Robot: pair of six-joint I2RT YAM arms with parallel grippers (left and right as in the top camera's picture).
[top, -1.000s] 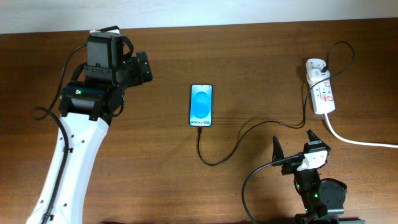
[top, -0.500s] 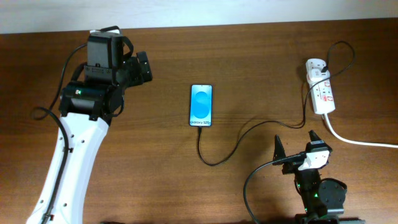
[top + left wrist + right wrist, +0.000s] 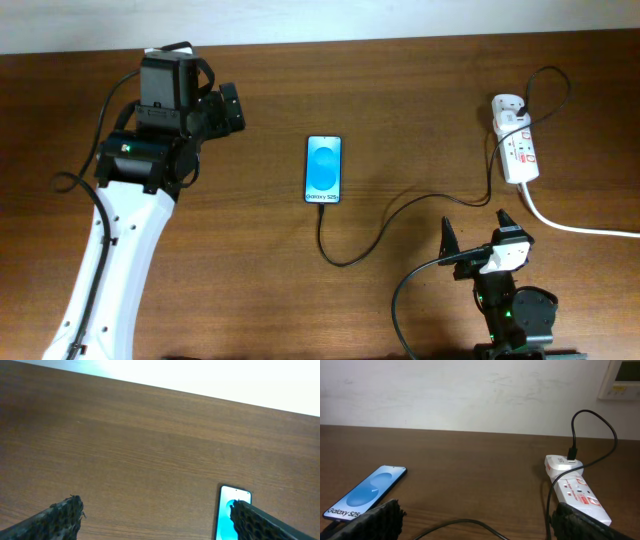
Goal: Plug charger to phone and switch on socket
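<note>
The phone (image 3: 323,169) lies flat at mid table with its blue screen lit; it also shows as the phone (image 3: 226,506) and the phone (image 3: 367,491). The thin black charger (image 3: 400,205) meets the phone's bottom edge, loops over the wood and rises to the white adapter on the socket (image 3: 519,148). In the right wrist view the charger (image 3: 465,522) curves between my fingers, with the socket (image 3: 576,491) at the right. My left gripper (image 3: 232,110) hovers open left of the phone. My right gripper (image 3: 472,222) stands open near the front edge, empty.
A thick white cord (image 3: 575,227) leaves the socket toward the right edge. The left arm's white link (image 3: 110,260) crosses the left side of the table. A pale wall (image 3: 470,390) with a white panel (image 3: 621,379) stands behind the table.
The right gripper has not moved. Phone, charger, socket and left arm are unchanged.
</note>
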